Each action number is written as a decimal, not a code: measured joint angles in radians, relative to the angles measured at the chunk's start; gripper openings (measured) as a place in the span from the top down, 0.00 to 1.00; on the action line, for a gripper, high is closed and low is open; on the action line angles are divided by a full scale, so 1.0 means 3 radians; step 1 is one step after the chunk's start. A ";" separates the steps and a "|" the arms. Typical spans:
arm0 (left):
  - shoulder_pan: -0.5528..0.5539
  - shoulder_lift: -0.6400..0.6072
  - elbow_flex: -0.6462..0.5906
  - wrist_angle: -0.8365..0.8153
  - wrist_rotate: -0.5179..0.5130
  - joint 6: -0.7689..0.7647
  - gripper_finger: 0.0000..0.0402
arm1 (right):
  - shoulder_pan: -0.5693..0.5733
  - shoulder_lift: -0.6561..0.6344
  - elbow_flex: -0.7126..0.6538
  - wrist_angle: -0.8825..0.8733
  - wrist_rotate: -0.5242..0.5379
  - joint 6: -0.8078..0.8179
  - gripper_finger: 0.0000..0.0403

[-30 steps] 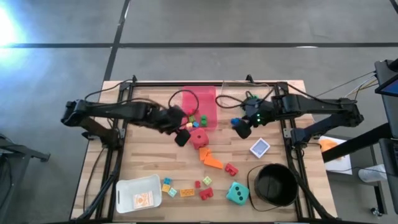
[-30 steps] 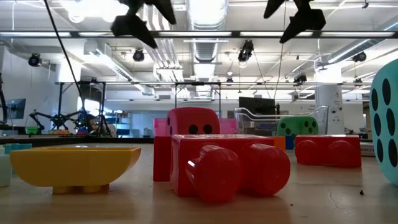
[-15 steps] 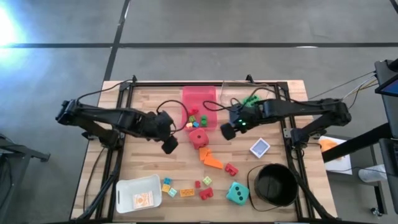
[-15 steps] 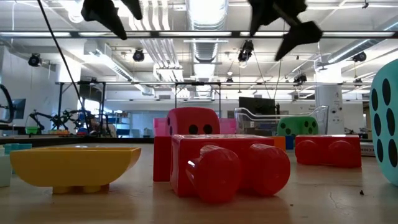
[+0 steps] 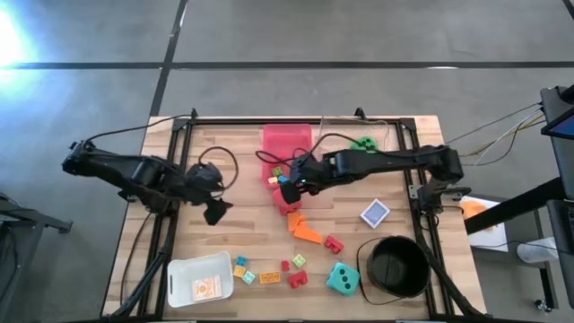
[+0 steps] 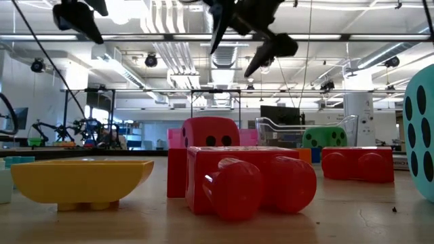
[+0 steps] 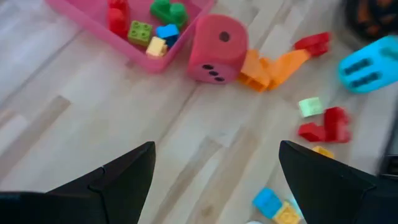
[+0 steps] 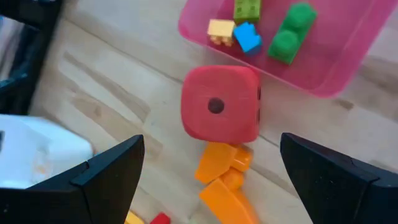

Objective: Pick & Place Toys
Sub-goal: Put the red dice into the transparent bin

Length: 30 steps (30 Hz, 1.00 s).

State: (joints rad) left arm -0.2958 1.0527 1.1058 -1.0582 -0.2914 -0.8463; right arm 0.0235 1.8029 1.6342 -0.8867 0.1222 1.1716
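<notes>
**Left wrist camera: red die beside the pink tray**

The left tool hung open over bare worktop. At twelve o'clock sat the red die, touching the pink tray; orange bricks lay at its three o'clock, the teal die farther right.
</notes>
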 joint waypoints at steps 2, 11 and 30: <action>0.0000 -0.0160 -0.0110 0.0101 0.0078 -0.0016 0.14 | -0.0003 0.0131 0.0052 -0.0015 -0.0059 0.0048 0.09; -0.0004 -0.0415 -0.0220 0.0199 0.0113 -0.0040 0.14 | -0.0060 0.0438 -0.0016 0.0040 -0.0255 0.0132 0.09; -0.0003 -0.0412 -0.0218 0.0208 0.0163 0.0039 0.14 | -0.0244 0.0570 -0.0220 0.0482 -0.0448 -0.0041 0.09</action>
State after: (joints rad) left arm -0.2966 0.9291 1.0405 -0.9957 -0.2424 -0.8345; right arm -0.0498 1.9738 1.5682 -0.7420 -0.0122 1.1594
